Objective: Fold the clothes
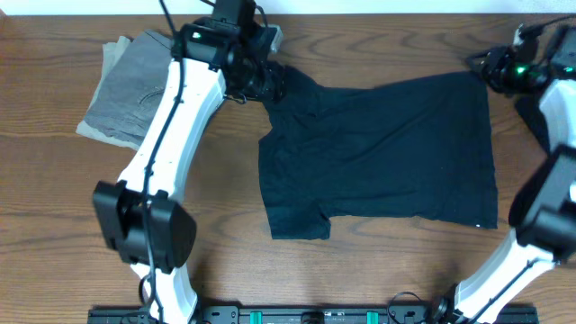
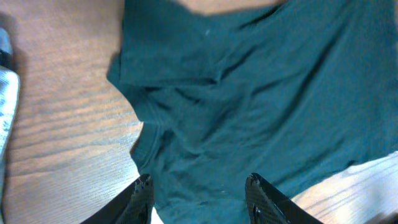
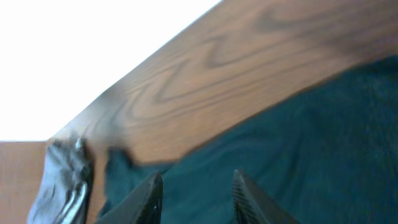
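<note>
The black T-shirt [image 1: 378,153] lies spread out on the wooden table, hem to the right and a sleeve at the lower left. No logo shows. My left gripper [image 1: 274,85] is at the shirt's upper left corner, by the collar and upper sleeve. In the left wrist view its fingers [image 2: 199,180] are part open with wrinkled shirt fabric [image 2: 249,93] between and below them. My right gripper [image 1: 489,72] is at the shirt's upper right corner. In the right wrist view its fingers [image 3: 198,176] are open just over the shirt's edge [image 3: 298,162].
A grey folded garment [image 1: 130,85] lies at the table's upper left, beside my left arm. The table's far edge [image 1: 378,11] runs close behind both grippers; beyond it is white [image 3: 74,56]. A blurred dark grey thing [image 3: 62,180] shows at the left of the right wrist view.
</note>
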`<state>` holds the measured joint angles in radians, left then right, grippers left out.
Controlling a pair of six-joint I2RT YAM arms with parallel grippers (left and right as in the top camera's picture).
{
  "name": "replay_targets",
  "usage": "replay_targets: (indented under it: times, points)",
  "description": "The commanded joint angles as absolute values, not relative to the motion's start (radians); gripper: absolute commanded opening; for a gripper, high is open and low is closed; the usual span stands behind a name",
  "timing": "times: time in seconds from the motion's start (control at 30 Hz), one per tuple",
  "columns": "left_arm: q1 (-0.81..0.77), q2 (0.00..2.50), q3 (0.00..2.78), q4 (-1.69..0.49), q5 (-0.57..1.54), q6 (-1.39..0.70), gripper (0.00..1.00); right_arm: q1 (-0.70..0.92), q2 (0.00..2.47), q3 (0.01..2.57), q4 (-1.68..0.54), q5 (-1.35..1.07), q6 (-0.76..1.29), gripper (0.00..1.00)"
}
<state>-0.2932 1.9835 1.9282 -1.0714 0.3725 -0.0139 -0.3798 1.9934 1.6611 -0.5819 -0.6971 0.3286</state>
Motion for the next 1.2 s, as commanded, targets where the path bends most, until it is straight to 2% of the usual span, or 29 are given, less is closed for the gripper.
replay_targets:
  times: [0.0, 0.2, 0.37, 0.5, 0.6, 0.93, 1.17]
  points:
    - [-0.293, 2.056, 1.915, -1.085, 0.350, -0.001, 0.50, -0.369, 1.858, 1.671, -0.704, -0.645, 0.213, 0.39]
    - [-0.290, 2.031, 1.916, -1.123, 0.350, -0.004, 0.48, -0.368, 1.687, 1.671, -0.959, -0.456, 0.116, 0.47]
    - [-0.273, 1.943, 1.915, -1.256, 0.349, -0.022, 0.50, -0.373, 1.563, 1.671, -1.111, -0.410, 0.119, 0.54]
    - [-0.277, 1.934, 1.895, -1.402, 0.350, -0.092, 0.51, -0.377, 1.530, 1.671, -1.266, -0.344, 0.134, 0.60]
    - [-0.302, 1.934, 1.797, -1.429, 0.365, -0.129, 0.51, -0.376, 1.533, 1.639, -1.335, -0.332, 0.134, 0.64]
    - [-0.359, 1.934, 1.364, -1.290, 0.445, -0.192, 0.49, -0.377, 1.533, 1.295, -1.248, -0.332, 0.164, 0.68]
    - [-0.390, 1.934, 1.178, -1.149, 0.546, -0.194, 0.47, -0.377, 1.533, 1.164, -1.178, -0.333, 0.187, 0.69]
